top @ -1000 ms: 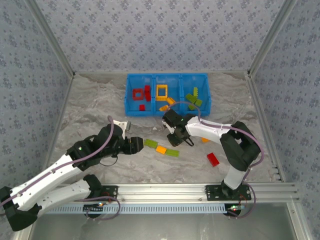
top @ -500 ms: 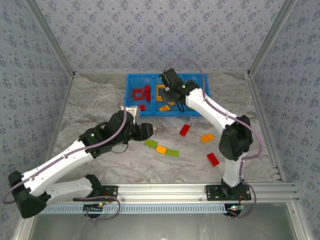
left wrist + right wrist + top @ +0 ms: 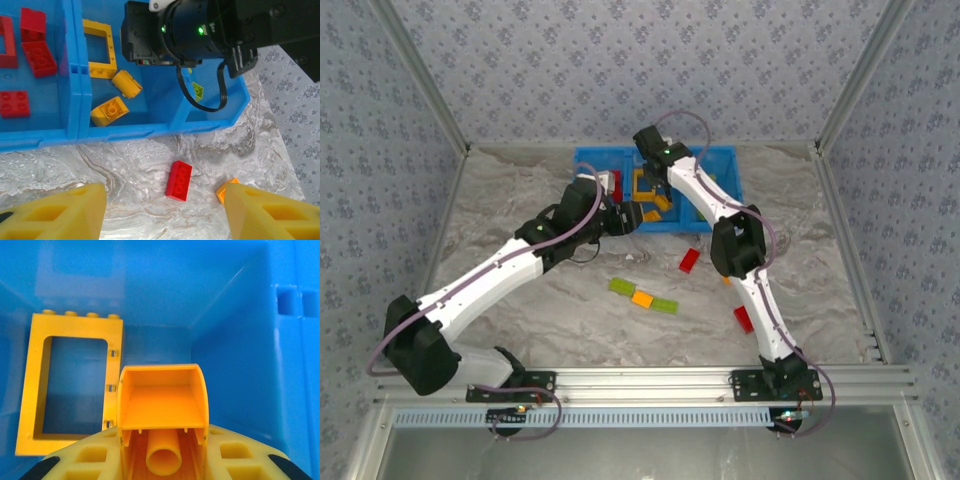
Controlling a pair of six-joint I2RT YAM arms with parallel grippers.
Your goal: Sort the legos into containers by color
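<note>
the right gripper [image 3: 162, 457] is clenched on a small orange-yellow plastic brick [image 3: 162, 400] and holds it over the middle compartment of the bright blue plastic tray [image 3: 235, 340], beside the open yellow frame [image 3: 75, 385] lying inside. i judge this is the dropping step; next the jaws must open so the brick falls there. the left gripper [image 3: 162, 202] is spread wide and empty, over the marbled bench [image 3: 125, 165] near the tray front, and the red flat brick [image 3: 178, 180] seems its likely next pick.

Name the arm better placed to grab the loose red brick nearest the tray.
Left: the left gripper, open, points at the red rectangular brick; the right gripper is shut on an orange-yellow brick over the blue tray.
</note>
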